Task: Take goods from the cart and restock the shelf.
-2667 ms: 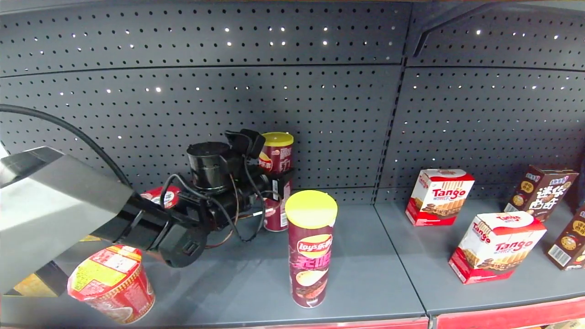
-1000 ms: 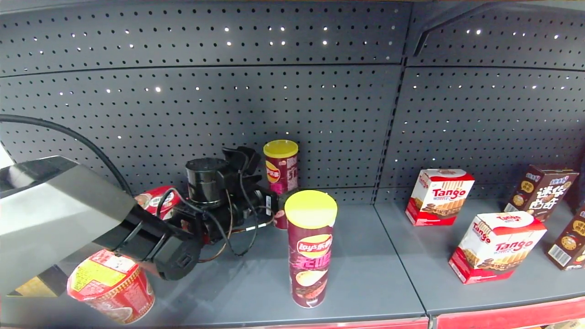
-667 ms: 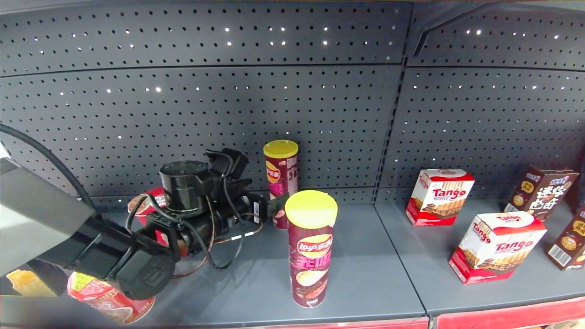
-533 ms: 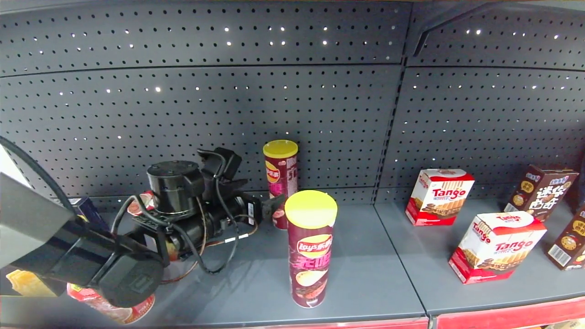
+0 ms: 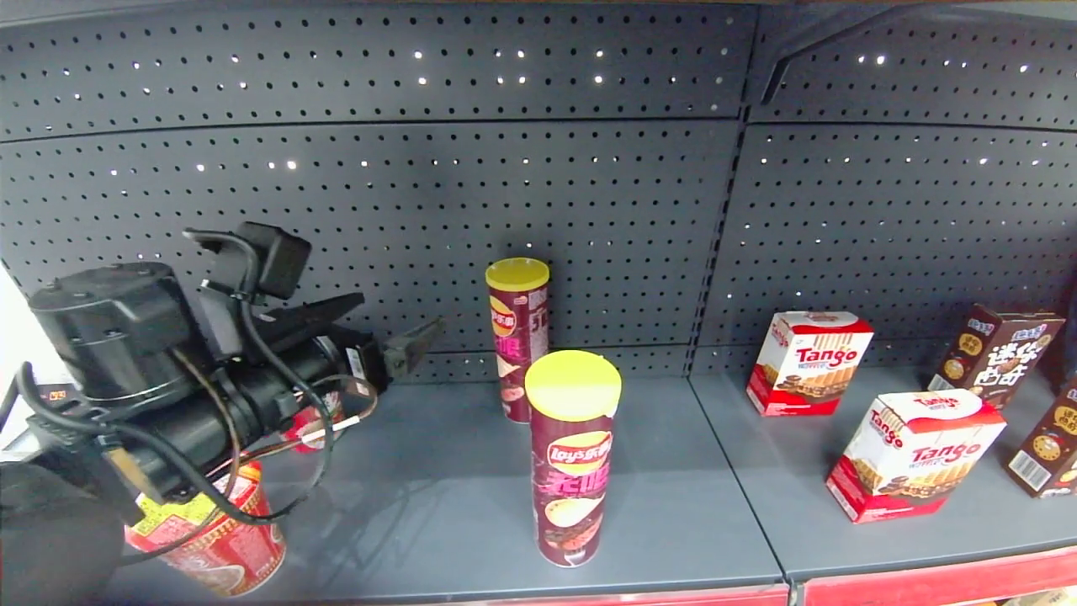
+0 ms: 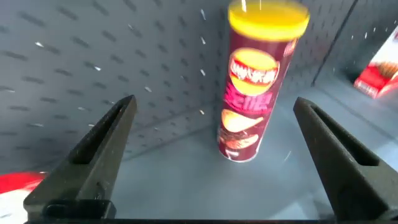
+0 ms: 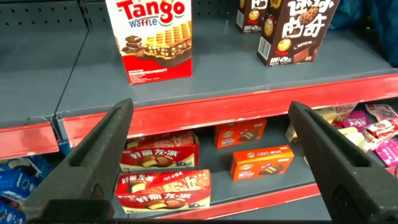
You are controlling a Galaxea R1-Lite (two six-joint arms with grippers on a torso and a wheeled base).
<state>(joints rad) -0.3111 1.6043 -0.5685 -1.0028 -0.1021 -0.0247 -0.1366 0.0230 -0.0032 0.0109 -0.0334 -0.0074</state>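
The left tool [image 5: 402, 311] hangs open and empty over the shelf's [image 5: 673, 488] left part, pointing at the chip can [image 5: 517, 337] that stands apart from it at the shelf's back edge, long axis vertical, centred ahead of its spread jaws

The tall maroon cardboard chip canister with a yellow plastic lid [image 5: 517, 337] stands upright at the back of the dark grey metal shelf [image 5: 673, 471]. It is close against the shelf's perforated back panel [image 5: 589, 210], though I cannot tell whether it touches. Its lid is on and sits flat, and its printed front is turned a little toward my left. A second canister of the same kind [image 5: 572, 459] stands upright nearer the shelf's front edge, in front of the first and slightly to my right, label facing forward and lid on. From my head its lid overlaps the rear canister's foot, so I cannot judge the gap between them.
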